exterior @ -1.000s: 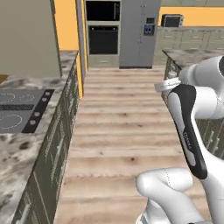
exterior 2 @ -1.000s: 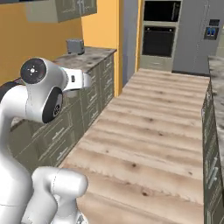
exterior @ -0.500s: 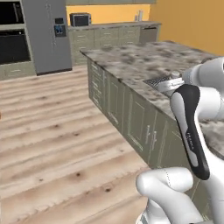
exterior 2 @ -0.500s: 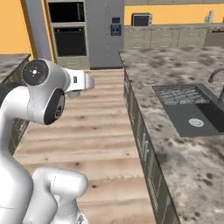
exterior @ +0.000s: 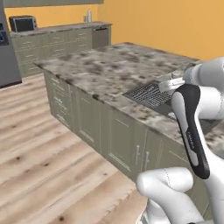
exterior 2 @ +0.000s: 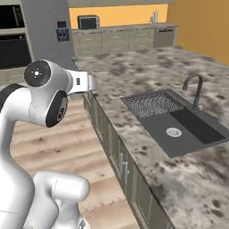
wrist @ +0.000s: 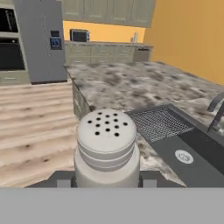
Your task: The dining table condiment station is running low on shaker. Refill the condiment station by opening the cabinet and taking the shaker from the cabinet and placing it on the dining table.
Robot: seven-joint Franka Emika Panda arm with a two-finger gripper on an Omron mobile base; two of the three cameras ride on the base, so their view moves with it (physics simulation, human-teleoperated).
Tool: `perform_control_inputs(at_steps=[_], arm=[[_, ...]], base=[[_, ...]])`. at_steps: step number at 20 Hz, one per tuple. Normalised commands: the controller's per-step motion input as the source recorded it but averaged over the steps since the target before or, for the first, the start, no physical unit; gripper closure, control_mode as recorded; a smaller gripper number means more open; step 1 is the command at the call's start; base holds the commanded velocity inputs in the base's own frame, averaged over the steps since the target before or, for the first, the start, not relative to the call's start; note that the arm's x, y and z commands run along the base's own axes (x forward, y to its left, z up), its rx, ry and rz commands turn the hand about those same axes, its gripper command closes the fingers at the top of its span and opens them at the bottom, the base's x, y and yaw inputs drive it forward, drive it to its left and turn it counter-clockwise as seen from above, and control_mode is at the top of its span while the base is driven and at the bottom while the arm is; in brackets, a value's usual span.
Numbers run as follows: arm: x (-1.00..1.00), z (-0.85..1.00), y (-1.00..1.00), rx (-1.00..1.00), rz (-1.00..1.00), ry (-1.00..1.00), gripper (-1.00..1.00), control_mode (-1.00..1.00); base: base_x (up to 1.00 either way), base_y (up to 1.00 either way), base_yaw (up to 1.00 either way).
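Compared with the frames a second ago, the whole scene has swung: oven wall and wood floor gave way to the marble-topped island with its sink (exterior 2: 179, 123). We read this as the base turning toward the dining table worktop (exterior: 105, 70), so the carry phase looks nearly over. In the hand view the shaker (wrist: 107, 148) stands upright between the fingers (wrist: 107, 181), which grip its lower body, perforated cap toward the camera, above the worktop's near edge.
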Motion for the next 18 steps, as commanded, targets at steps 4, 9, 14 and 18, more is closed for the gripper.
perform_control_inputs(at_steps=[4, 9, 14, 18], arm=[[0.00, 0.00, 0.00, 0.00, 0.00, 0.00, 1.00, 1.00], [0.00, 0.00, 0.00, 0.00, 0.00, 0.00, 1.00, 1.00], [0.00, 0.00, 0.00, 0.00, 0.00, 0.00, 1.00, 1.00], [0.00, 0.00, 0.00, 0.00, 0.00, 0.00, 1.00, 1.00]], base=[[1.00, 0.29, -0.56], [0.98, 0.74, -0.62], [0.78, 0.83, -0.69], [0.51, 0.68, -0.70]])
